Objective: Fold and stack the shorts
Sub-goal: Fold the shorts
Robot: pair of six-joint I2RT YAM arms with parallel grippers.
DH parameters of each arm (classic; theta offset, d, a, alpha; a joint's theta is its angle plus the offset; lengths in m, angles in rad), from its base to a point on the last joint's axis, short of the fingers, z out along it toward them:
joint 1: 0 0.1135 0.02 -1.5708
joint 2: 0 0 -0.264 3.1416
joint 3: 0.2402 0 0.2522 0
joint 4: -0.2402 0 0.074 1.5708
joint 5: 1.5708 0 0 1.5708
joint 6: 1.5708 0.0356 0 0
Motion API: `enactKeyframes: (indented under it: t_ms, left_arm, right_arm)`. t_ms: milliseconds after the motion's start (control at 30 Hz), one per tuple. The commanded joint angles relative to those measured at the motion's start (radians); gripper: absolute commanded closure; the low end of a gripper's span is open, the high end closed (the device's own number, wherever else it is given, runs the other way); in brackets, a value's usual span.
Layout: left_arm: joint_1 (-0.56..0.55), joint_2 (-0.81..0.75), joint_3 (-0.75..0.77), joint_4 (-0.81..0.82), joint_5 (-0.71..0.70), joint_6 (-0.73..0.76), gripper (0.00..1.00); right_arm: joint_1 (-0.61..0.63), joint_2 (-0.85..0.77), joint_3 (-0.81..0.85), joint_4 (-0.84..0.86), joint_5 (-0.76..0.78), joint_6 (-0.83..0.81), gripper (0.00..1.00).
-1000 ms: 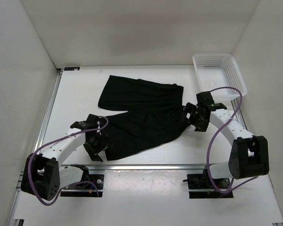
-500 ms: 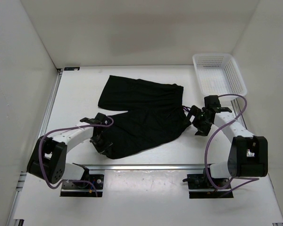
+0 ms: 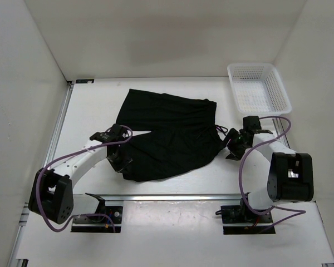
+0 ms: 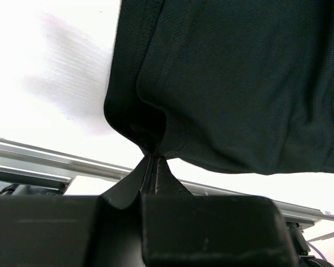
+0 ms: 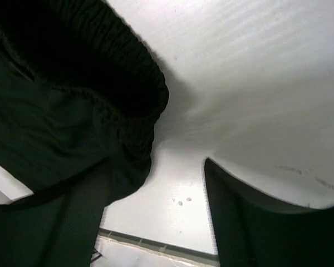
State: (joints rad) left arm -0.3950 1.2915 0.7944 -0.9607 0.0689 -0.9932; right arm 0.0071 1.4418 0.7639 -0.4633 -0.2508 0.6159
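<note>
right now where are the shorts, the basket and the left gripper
shorts (image 3: 167,130), top view, middle of the fabric
basket (image 3: 280,89), top view, right wall
left gripper (image 4: 151,159), left wrist view, between shut fingertips

Bright even light, soft shadows

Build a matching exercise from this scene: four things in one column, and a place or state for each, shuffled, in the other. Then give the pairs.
Column one
1. shorts
2. white basket
3. left gripper
4. right gripper

Column two
A. open, at the gathered waistband
B. far right corner, apart from the cloth
C. black, spread out between the two arms
D. shut on a pinch of fabric at a leg's edge

Pairs: 1-C, 2-B, 3-D, 4-A
</note>
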Motion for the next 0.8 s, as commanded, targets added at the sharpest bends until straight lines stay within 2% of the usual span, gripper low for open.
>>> enactKeyframes:
  t_ms: [0,100,200,300,333,467,633,767]
  left_arm:
    - [-0.002,-0.054,0.016,-0.018,-0.032,0.001,0.9]
    - [-0.002,-0.073,0.025,-0.039,-0.043,0.001,0.9]
    - [0.019,-0.083,0.034,-0.052,-0.052,0.01,0.9]
    - [0.059,-0.107,0.052,-0.073,-0.073,0.019,0.9]
    - [0.07,-0.121,0.061,-0.073,-0.073,0.031,0.9]
    - [0.133,-0.153,0.088,-0.11,-0.073,0.07,0.9]
    - [0.186,-0.193,0.126,-0.161,-0.083,0.105,0.9]
    - [0.186,-0.204,0.181,-0.161,-0.064,0.114,0.9]
  right_arm:
    - [-0.002,0.041,-0.017,0.095,-0.048,0.031,0.35]
    - [0.007,0.086,-0.008,0.161,-0.068,0.051,0.46]
    - [0.021,0.136,0.038,0.152,-0.013,0.041,0.56]
    - [0.021,0.155,0.048,0.143,-0.004,0.019,0.86]
    - [0.021,0.155,0.048,0.124,-0.004,0.009,1.0]
    - [0.021,0.121,0.029,0.039,0.007,-0.001,1.0]
    - [0.021,-0.047,-0.057,-0.108,0.094,-0.01,1.0]
    - [0.021,-0.187,-0.081,-0.207,0.126,-0.01,1.0]
